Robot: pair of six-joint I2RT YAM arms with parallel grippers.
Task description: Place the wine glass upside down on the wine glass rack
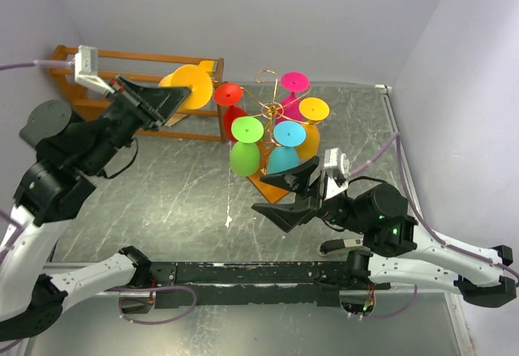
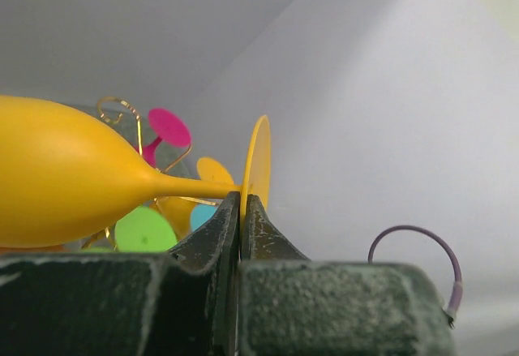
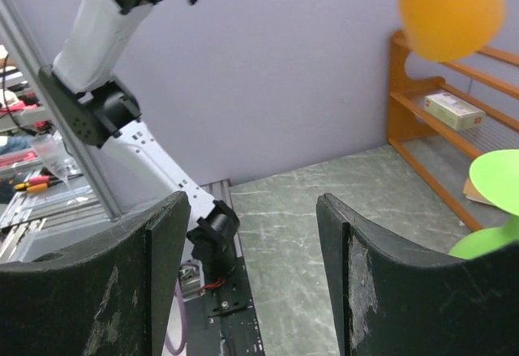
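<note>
The left hand [image 1: 174, 101] grips the glass [image 1: 195, 87] by its stem, aloft left of the rack [image 1: 276, 109]. The right hand [image 1: 259, 192], before the rack, stands open and empty. Risk: the bowl strikes the hung glasses [image 1: 247, 130] and dislodges them.

Built of matte black joints [image 1: 57, 190] and glossy white links [image 1: 89, 279]. Fitted with black wedge-shaped fingers [image 3: 381, 291] on left pincer [image 1: 180, 99] and right pincer [image 1: 261, 192], inner faces scuffed grey. Topped with a small white camera box [image 1: 85, 64] at each wrist. Trailing thin purple cables [image 2: 412, 228]; lit by a green light [image 1: 395, 229] on the right arm.
</note>
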